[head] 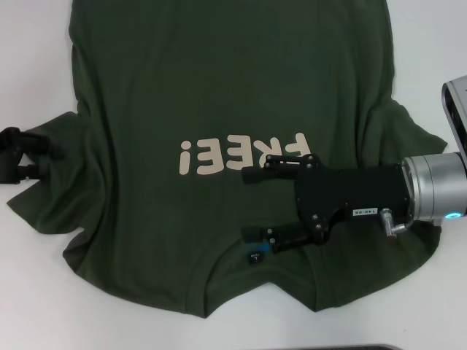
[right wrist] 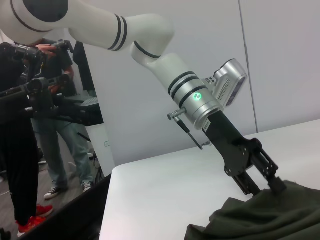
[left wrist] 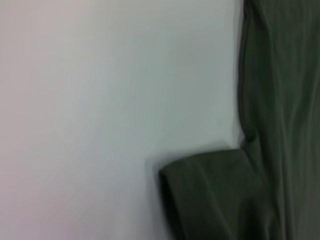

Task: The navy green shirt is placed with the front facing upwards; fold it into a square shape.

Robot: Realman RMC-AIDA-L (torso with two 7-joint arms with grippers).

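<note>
A white surface (head: 29, 292) carries the navy green shirt (head: 219, 87), spread front up with its collar toward the robot and its hem cut off by the head view's far edge. The cream "FREE!" print (head: 241, 153) is partly hidden under the right end effector (head: 252, 204), which hovers over the chest with its fingers spread apart, holding nothing. The small black tag (head: 255, 257) lies just beside its lower fingertip. The left end effector (head: 18, 157) sits at the shirt's left sleeve, fingers pressed into the bunched cloth; it does not yet grip the fabric.
</note>
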